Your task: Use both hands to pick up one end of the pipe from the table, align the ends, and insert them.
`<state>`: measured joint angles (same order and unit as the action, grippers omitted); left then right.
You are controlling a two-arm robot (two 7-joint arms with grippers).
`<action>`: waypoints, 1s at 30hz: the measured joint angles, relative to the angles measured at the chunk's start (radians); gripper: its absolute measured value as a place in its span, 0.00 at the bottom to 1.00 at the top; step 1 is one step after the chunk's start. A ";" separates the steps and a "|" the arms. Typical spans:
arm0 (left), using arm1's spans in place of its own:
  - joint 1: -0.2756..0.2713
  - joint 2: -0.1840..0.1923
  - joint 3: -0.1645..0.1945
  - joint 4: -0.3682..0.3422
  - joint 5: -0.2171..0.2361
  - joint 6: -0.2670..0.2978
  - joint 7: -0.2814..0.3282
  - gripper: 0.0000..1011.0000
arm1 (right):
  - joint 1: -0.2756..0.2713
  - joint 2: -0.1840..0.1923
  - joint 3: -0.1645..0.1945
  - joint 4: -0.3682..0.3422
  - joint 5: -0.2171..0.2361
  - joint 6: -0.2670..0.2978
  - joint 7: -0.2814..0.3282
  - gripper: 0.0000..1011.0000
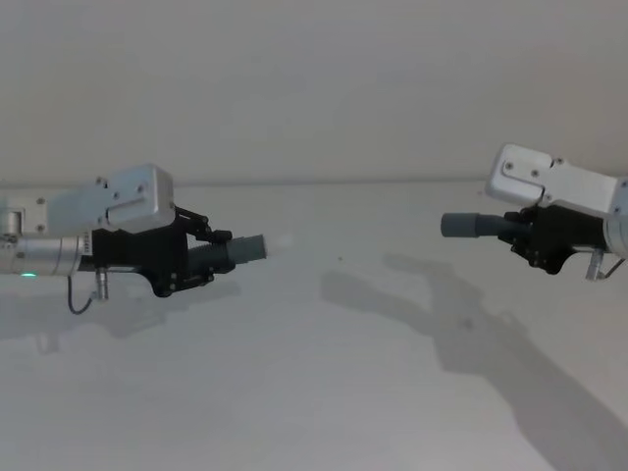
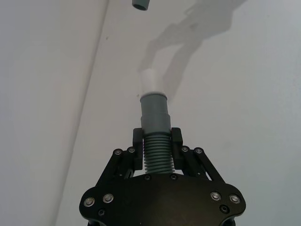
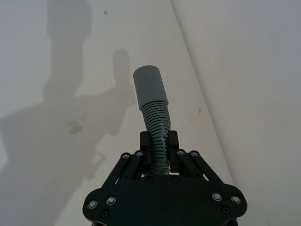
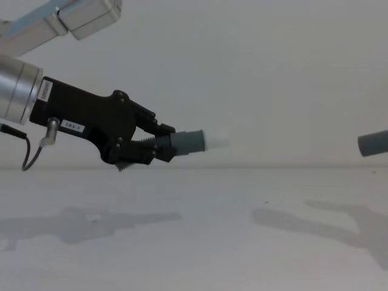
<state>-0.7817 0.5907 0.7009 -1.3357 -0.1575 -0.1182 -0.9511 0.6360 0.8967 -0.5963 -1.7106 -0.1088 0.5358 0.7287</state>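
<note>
Greys and blacks against a white matte worktop (image 1: 324, 412)
The dark grey ribbed flexible pipe (image 2: 157, 160) shows fine ring corrugations; one smooth mid-grey cuff (image 2: 155, 113) ends in a whitish spigot (image 2: 151, 81), the other smooth cuff (image 3: 149, 88) is plain grey throughout. The black angular left claw (image 2: 156, 136) and black angular right claw (image 3: 159, 140) are dotted with silver screw heads (image 2: 108, 197). A green light (image 1: 29, 274) glows on the silver left arm (image 1: 49, 253).

Pipe (image 2: 157, 157) — ribbed grey plastic; cuffs (image 2: 154, 113) smooth, matt; spigot (image 2: 151, 80) pale, smooth. Table (image 1: 324, 392) — plain matt white.
</note>
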 joint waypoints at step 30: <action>-0.010 -0.003 0.017 0.006 0.021 -0.072 0.013 0.31 | 0.013 -0.065 0.020 -0.002 0.071 -0.126 0.074 0.19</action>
<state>-0.7917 0.5881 0.7183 -1.3300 -0.1363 -0.1906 -0.9383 0.6490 0.8321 -0.5759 -1.7127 -0.0379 0.4096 0.8031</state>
